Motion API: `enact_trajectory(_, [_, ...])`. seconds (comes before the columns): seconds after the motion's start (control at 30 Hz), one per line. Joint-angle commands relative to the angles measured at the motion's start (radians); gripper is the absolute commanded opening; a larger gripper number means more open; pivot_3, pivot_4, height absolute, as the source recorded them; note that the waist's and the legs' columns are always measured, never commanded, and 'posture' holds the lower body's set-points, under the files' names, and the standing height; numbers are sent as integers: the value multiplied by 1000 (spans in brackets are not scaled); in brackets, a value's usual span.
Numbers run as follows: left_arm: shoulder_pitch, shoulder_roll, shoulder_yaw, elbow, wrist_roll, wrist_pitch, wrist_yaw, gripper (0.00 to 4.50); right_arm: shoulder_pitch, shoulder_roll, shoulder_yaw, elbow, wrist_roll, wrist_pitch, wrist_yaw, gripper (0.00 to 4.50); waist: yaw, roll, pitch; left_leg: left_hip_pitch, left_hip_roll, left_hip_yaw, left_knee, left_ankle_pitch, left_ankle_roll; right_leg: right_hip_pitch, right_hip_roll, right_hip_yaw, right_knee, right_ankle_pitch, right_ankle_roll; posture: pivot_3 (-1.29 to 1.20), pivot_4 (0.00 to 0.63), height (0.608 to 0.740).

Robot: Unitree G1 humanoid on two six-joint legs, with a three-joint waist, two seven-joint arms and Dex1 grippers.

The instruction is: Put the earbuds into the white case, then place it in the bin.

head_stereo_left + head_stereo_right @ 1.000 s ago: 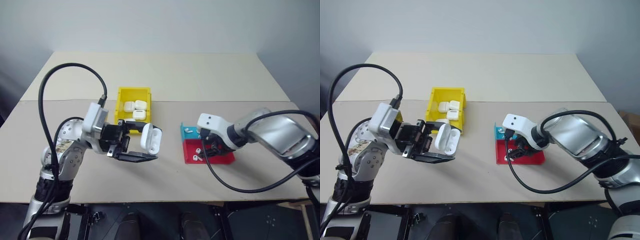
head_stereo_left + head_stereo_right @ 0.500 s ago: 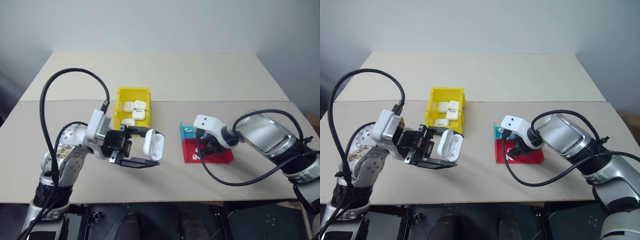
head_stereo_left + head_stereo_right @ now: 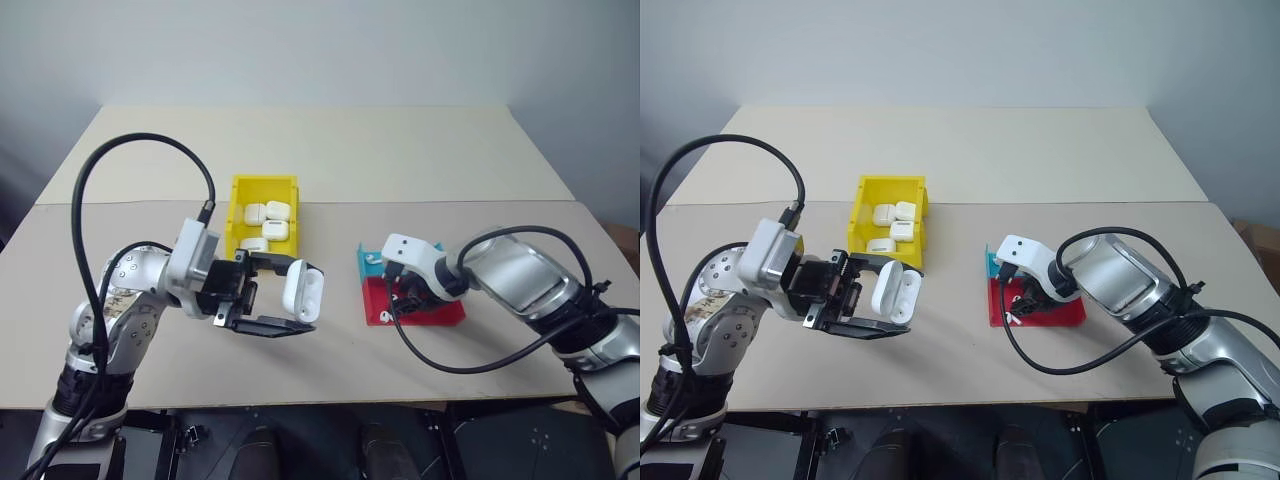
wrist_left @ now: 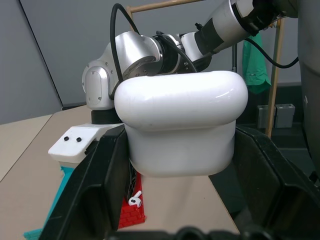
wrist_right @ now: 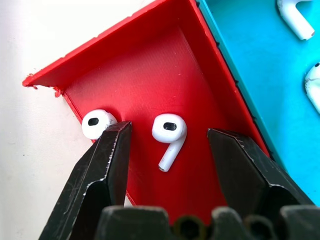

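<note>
Item, the earbuds: we count two on the red half of the flat tray (image 5: pixel 150 65). One earbud (image 5: pixel 168 134) lies stem-down between the two fingers of the right gripper (image 5: pixel 170 145); a second earbud (image 5: pixel 97 123) lies just beside one finger, at its outer side. Two more show on the tray's blue half (image 5: pixel 260 55).

Item, the right gripper: fingers apart, astride the middle earbud, touching nothing that we can see. Against a second ago the arm has eased a little lower over the tray; we judge the pick is about to be made, not yet made.

Item, the white case (image 3: pixel 301 290): lid flipped open, clamped between the fingers of the left gripper (image 3: pixel 268 294), held up over the table (image 3: pixel 400 160), unchanged in that second.

Item, the bin (image 3: pixel 240 190): yellow, beyond the left gripper, with several closed white cases inside.
</note>
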Motion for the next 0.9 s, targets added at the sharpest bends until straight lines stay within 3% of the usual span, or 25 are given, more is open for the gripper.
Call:
enact_trajectory(0.03, [-3, 6, 11, -25, -10, 0, 7, 2812, 16, -3, -26, -27, -11, -12, -3, 2944, 0, 0, 0, 0, 0, 0, 0, 0, 0, 0, 0, 0, 0, 0, 0, 0, 150, 740])
enact_trajectory(0.2, [-5, 5, 7, -22, -4, -3, 11, 2812, 30, -2, -33, -35, -11, -24, 9, 2944, 0, 0, 0, 0, 0, 0, 0, 0, 0, 0, 0, 0, 0, 0, 0, 0, 150, 740])
enact_trajectory(0.4, [-2, 9, 12, -18, -2, -5, 14, 2812, 37, -4, -31, -40, -18, -27, 17, 978, 0, 0, 0, 0, 0, 0, 0, 0, 0, 0, 0, 0, 0, 0, 0, 0, 150, 740])
enact_trajectory(0.47, [3, 10, 12, -22, 0, -6, 17, 2812, 44, -7, -44, -50, -13, -17, 16, 615, 0, 0, 0, 0, 0, 0, 0, 0, 0, 0, 0, 0, 0, 0, 0, 0, 150, 740])
enact_trajectory(0.7, [-13, -3, 2, -13, -2, 6, 32, 2812, 53, -50, -200, -119, 60, 65, 27, 615, 1, 0, 0, 0, 0, 0, 0, 0, 0, 0, 0, 0, 0, 0, 0, 0, 150, 740])
enact_trajectory(0.9, [-74, -25, 2, 32, -34, 62, 57, 2812, 76, -34, -579, -180, 204, 180, 4, 615, 6, 0, 0, 0, 0, 0, 0, 0, 0, 0, 0, 0, 0, 0, 0, 0, 150, 740])
